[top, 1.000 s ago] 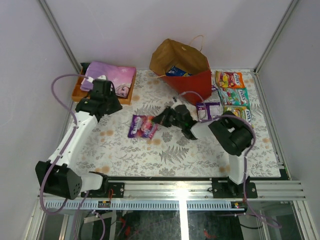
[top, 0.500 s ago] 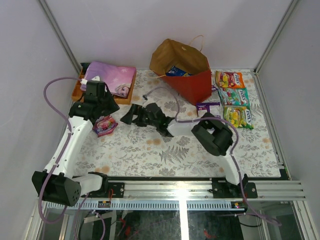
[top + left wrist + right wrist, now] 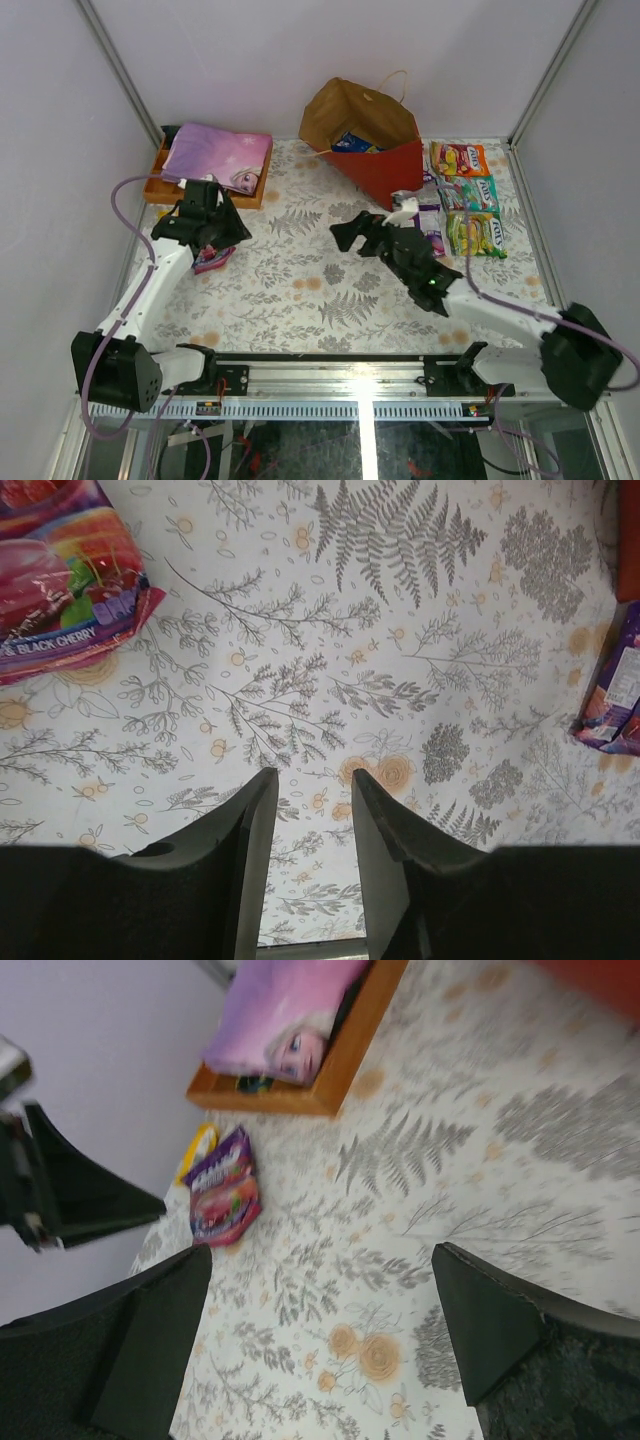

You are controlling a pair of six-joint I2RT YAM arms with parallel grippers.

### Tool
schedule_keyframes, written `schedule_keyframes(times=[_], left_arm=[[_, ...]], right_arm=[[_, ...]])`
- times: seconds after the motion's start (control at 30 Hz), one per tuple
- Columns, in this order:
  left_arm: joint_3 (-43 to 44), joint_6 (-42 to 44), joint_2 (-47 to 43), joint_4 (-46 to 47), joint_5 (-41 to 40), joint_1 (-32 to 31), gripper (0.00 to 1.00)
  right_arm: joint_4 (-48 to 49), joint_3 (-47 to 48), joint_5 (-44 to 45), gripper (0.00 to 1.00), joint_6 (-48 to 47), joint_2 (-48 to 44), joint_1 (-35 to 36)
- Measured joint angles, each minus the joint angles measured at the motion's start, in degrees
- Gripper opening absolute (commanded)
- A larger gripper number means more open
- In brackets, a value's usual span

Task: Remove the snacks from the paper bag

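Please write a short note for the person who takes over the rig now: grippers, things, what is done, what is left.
Left gripper: slightly open, empty, above the table near the black cherry packet.
Right gripper: wide open, empty, mid-table.
Done: that packet, orange pack, green pack, yellow pack and purple packet are out, the last four right of the paper bag.
Left: blue bag inside it; more may be hidden.

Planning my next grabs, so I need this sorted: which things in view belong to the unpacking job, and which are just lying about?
Job:
- paper bag
- blue packet inside it
- three Fox's packs, already out
- purple packet beside the bag
- black cherry packet out on the left

Lying about:
- orange tray
- pink-purple cloth in it
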Motion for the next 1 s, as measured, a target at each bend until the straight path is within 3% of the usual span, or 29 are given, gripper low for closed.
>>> schedule_keyframes(times=[0.1, 0.23, 0.5, 0.6, 1.0], left_arm=[[-3.0, 0.0, -0.8, 2.0, 2.1, -0.4, 0.44], [-5.7, -0.1, -1.3, 3.5, 4.2, -1.4, 0.54], [-6.0, 0.5, -4.5, 6.7, 6.2, -2.6, 0.82], [-6.0, 1.2, -5.7, 7.0, 6.2, -2.6, 0.99], [-6.0, 2.9, -7.9, 7.1, 7.2, -2.6, 1.00]], right_arm=[[-2.6, -4.3, 7.4, 0.99, -3.8, -11.7, 0.0], [-8.0, -4.3, 15.0, 0.99, -10.0, -18.7, 0.0], [-18.6, 4.2, 18.0, 0.99, -20.1, -13.0, -0.6], [-20.2, 7.0, 16.6, 0.99, -22.6, -10.8, -0.7], [-28.1, 25.3, 11.5, 0.99, -29.1, 1.7, -2.5]])
